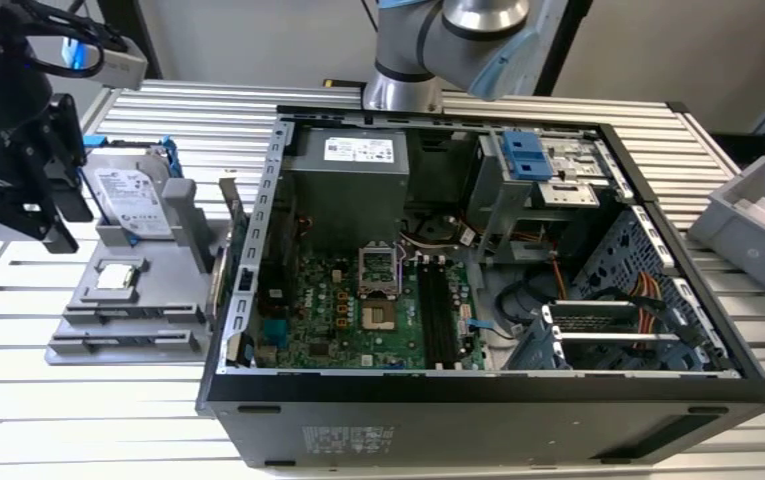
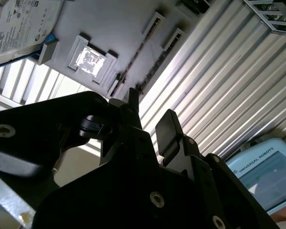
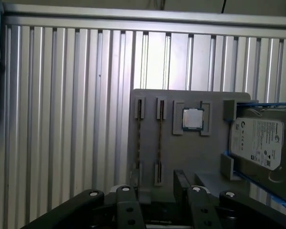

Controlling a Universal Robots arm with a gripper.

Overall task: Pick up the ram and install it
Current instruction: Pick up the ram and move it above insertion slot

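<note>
Fingers [image 3: 128, 210] of my gripper [image 3: 157, 188] stand apart, empty, near the grey holder [image 3: 181, 157], nine o'clock of the computer case [image 1: 489, 385] in the exterior view. Its slot holds the ram [image 3: 158, 138] edgewise. I judge it light, stiff and fragile, best pinched across its flat faces.

The silver hard drive [image 1: 133, 200], at the exterior view's left, has a white label with tiny print. The grey power box [image 1: 358, 150], top middle, has a white label too. A sticker [image 1: 349, 440] sits low on the black computer case [image 1: 516, 415]. In the second wrist view, a blue-edged screen [image 2: 269, 174] shows a maker's name.
</note>
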